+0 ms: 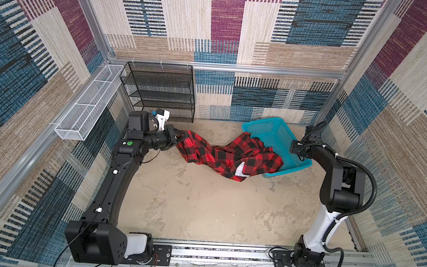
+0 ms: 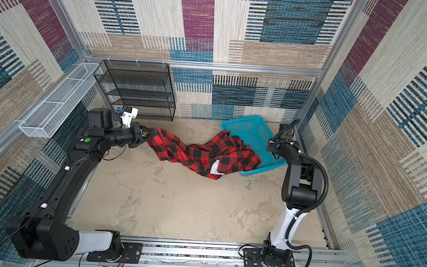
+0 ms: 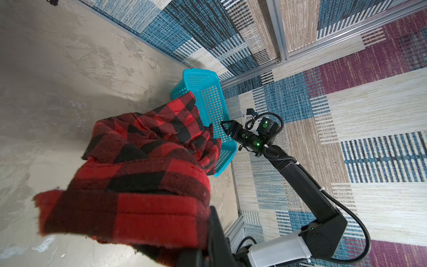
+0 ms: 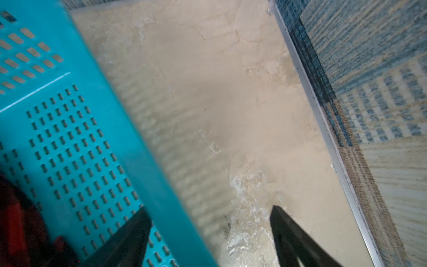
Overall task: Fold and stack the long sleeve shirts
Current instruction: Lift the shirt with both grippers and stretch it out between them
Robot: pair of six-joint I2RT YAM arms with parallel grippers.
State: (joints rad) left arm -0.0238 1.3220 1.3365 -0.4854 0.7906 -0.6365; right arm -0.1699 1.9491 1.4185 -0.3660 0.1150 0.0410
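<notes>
top views: both top views give the same layout over the beige worktop [image 1: 201,203] [image 2: 175,201]. Everything sits in the far half, and nothing is folded yet.
basket [image 1: 262,122] [image 2: 240,120]: turquoise plastic with perforated walls, parked at 2 o'clock near the back wall.
flannel shirt [image 1: 226,153] [image 2: 200,151] [image 3: 143,185]: red-and-black check, strung out from roughly 10 o'clock to 2 o'clock. The 10 o'clock end is lifted and the middle sags onto the worktop. The 2 o'clock end is bunched over the basket's wall and partly inside it.
lettering [image 1: 240,171] [image 2: 214,169]: white patch with block letters on the fold nearest 6 o'clock, too small to read properly.
left gripper [image 1: 185,135] [image 2: 156,132]: jaws clenched on the shirt's edge at 10 o'clock. The left wrist view shows the cloth pinched right there and draping off toward the basket.
right gripper [image 3: 224,129] [image 4: 209,209]: at the basket's 3 o'clock wall. The right wrist view has the jaws released and standing apart, straddling that wall with one finger inside and one outside. Nothing is gripped.
mesh rack [image 1: 158,90]: black, against the back wall at 11 o'clock, near the left gripper.
wire tray [image 1: 89,103]: white, on the side rail around 10 o'clock, apart from the shirt.
</notes>
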